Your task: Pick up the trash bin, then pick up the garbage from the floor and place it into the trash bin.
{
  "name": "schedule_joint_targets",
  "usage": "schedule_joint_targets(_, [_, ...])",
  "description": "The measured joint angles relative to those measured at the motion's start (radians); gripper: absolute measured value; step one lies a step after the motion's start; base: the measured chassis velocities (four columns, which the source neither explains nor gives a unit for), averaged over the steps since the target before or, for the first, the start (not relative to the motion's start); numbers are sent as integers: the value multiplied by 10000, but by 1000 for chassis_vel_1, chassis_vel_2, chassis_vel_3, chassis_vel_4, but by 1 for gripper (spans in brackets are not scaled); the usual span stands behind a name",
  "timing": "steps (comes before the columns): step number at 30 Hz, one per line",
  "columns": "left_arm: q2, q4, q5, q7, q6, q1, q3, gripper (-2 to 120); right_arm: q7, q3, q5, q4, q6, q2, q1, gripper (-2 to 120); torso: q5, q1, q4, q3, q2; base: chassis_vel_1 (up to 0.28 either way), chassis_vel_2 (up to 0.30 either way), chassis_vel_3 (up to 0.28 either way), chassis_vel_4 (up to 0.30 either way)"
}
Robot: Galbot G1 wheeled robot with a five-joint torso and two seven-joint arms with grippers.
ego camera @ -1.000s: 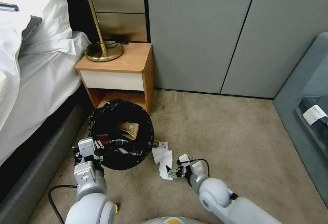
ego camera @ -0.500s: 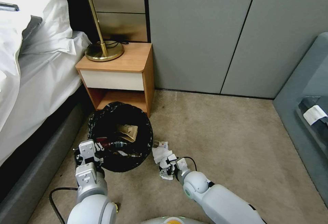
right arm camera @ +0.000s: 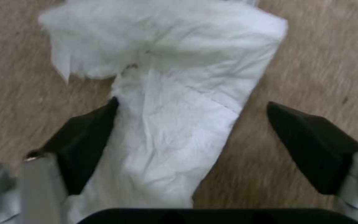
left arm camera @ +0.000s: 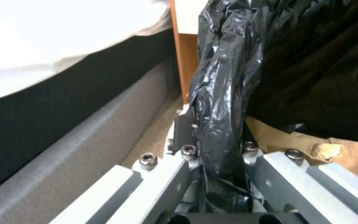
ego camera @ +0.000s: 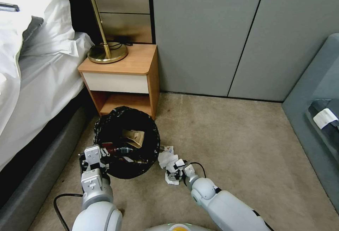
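Beige-tan short-pile carpet floor (ego camera: 226,135), grey panelled wall (ego camera: 212,33) behind. Wooden nightstand (ego camera: 122,79) with white drawer — brass lamp (ego camera: 104,44) on top. White-sheeted bed (ego camera: 31,68) at left, grey upholstered seat (ego camera: 314,93) at right.

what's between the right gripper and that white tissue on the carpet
Nothing visible. The right gripper is open right over the white tissue, one of its fingers at each side, with bare floor around.
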Motion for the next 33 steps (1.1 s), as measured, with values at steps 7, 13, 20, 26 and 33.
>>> schedule_joint_targets(7, [-55,91,69,-6,-40,-16,79,1,-56,63,-172,-308,199,120,261,64,-5,0,-2,0,0,0,0,0,0])
schedule_joint_targets(13, [-54,91,70,-12,-40,-20,69,1,-92,69,-274,-416,325,189,314,41,-4,0,-2,0,-1,0,0,0,0])
schedule_joint_targets(20, [-52,91,64,-15,-50,-21,74,1,-92,69,-349,-463,426,225,271,17,-4,0,-3,0,0,0,0,0,0])
schedule_joint_targets(26, [-24,92,38,-18,-77,-2,71,1,-81,166,-524,-481,553,223,169,0,-4,0,-3,0,0,0,0,0,0])
schedule_joint_targets(33, [-31,100,36,-21,-78,-61,141,1,-31,326,-648,-247,584,132,36,0,-4,0,-3,0,0,0,0,0,0])
